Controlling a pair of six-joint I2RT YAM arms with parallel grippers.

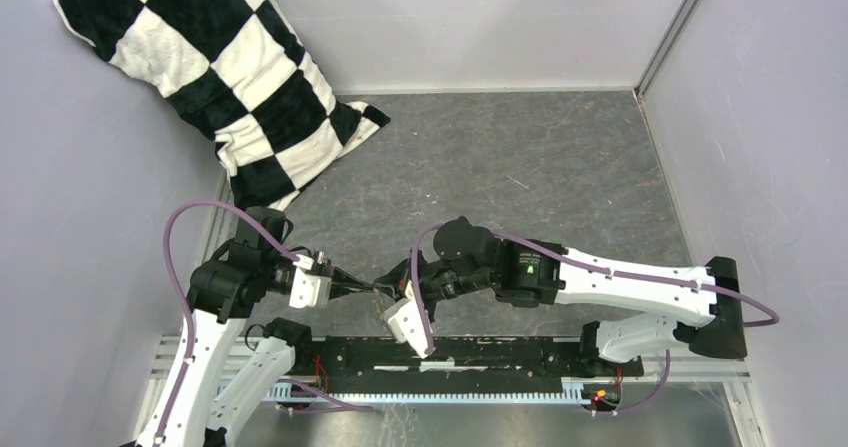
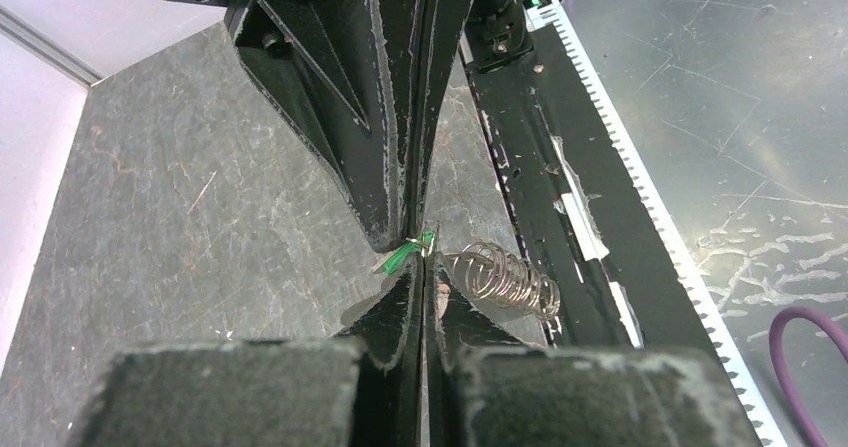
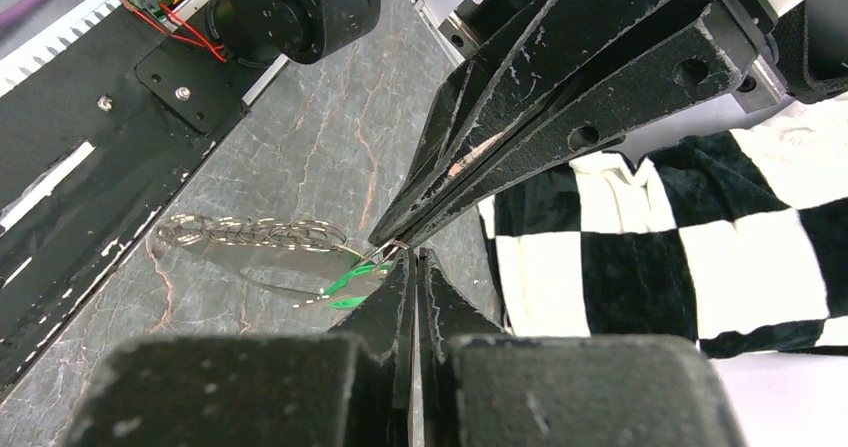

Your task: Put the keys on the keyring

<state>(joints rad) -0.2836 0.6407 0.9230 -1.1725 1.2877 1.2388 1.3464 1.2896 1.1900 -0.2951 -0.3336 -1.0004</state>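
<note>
Clamped together, tip to tip: left gripper (image 2: 418,269), right gripper (image 3: 412,260); cannot tell which pinches keys (image 3: 350,278) or keyring (image 3: 262,235) just beside tips. Could drop either if 1 pinch slackens.

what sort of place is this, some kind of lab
Probably a robotics lab test cell: a left arm and right arm bolted to a rail at the near edge of a table, plain grey walls boxing it in, and a checkered cloth in the far left corner.
</note>
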